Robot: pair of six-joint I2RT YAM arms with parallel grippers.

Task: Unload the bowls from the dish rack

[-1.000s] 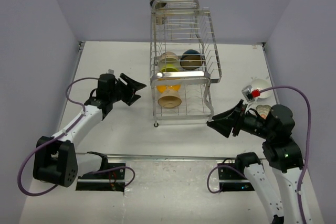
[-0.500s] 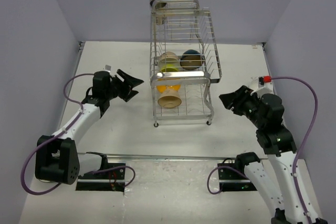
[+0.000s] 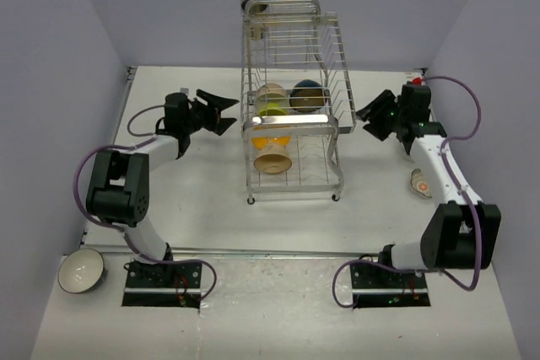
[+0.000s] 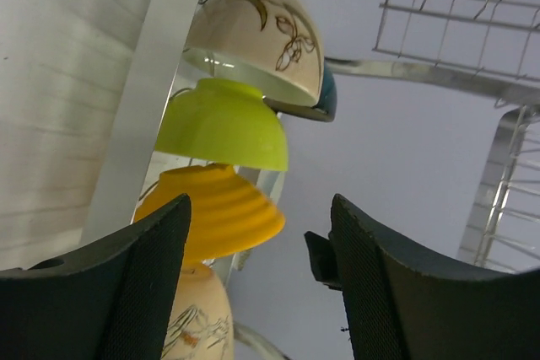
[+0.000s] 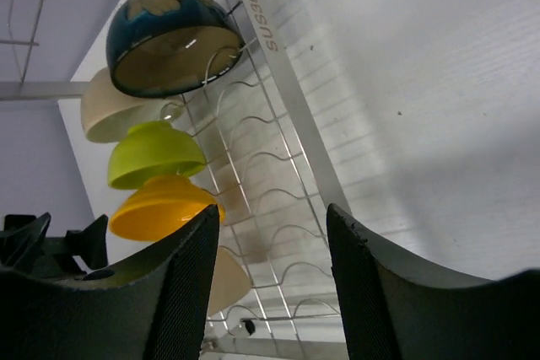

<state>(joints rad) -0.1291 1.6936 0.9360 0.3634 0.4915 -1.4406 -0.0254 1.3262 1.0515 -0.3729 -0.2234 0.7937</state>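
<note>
The chrome wire dish rack point(image 3: 291, 126) stands mid-table. Its lower tier holds a row of bowls: a dark blue one point(image 3: 307, 94), a cream patterned one point(image 3: 271, 93), a lime green one point(image 3: 272, 110), an orange one point(image 3: 271, 139) and a beige one point(image 3: 273, 158). My left gripper point(image 3: 221, 113) is open and empty just left of the rack; its wrist view shows the cream point(image 4: 257, 40), green point(image 4: 224, 124) and orange point(image 4: 215, 208) bowls ahead. My right gripper point(image 3: 374, 117) is open and empty just right of the rack; its wrist view shows the blue bowl point(image 5: 169, 40).
A white bowl point(image 3: 81, 271) sits at the near left corner by the left arm's base. A patterned bowl point(image 3: 421, 183) lies on the table right of the rack, under the right arm. Walls close in on both sides.
Both arms swung away from the near table toward the rack's sides. A white bowl now sits at the near left, a patterned bowl at the right.
</note>
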